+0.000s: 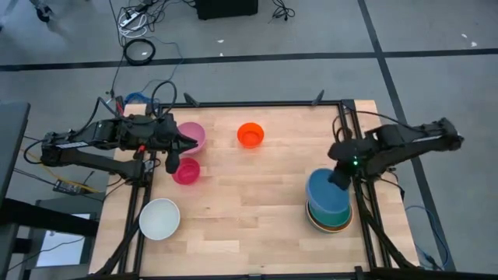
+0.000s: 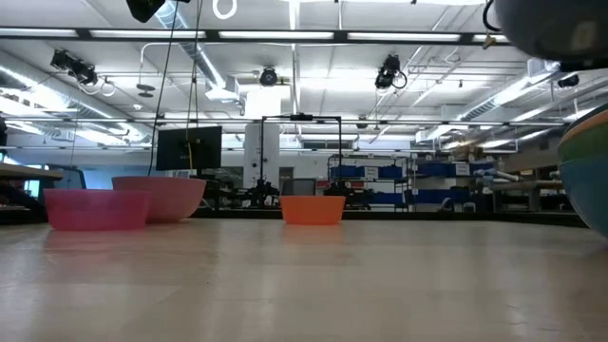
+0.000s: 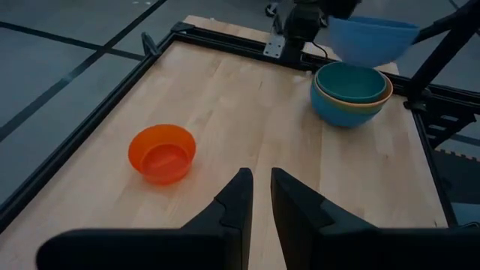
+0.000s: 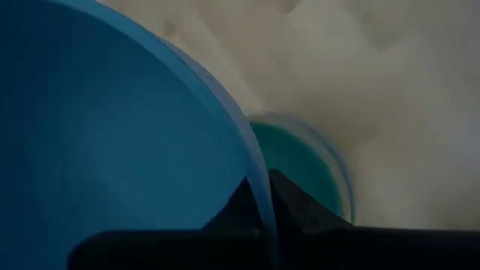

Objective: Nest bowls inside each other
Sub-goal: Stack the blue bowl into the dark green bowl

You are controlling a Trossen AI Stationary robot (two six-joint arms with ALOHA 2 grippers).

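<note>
My right gripper [image 1: 340,177] is shut on a blue bowl [image 1: 325,196] that hangs just above a stack of bowls [image 3: 351,96] at the table's right: teal inside, yellow-orange around it, blue outermost. An orange-red bowl [image 1: 250,134] stands at the far middle. A pink bowl [image 1: 192,135], a magenta bowl [image 1: 187,170] and a white bowl [image 1: 159,218] stand at the left. My left gripper [image 3: 257,196] waits above the pink and magenta bowls, a little open, with nothing between its fingers. My right gripper pinches the blue bowl's rim [image 4: 252,161] on its far right side, one finger inside the bowl and one outside. The fingers slant down from above. The bowl is lifted clear, mouth up, over the stack's teal bowl [image 4: 300,161].
Black frame rails [image 1: 348,124] run along the table's left, far and right edges. Bare wood lies across the middle and near side of the table [image 1: 249,210]. In the low view the pink bowls [image 2: 123,201] and the orange-red bowl [image 2: 312,209] rest on their bases.
</note>
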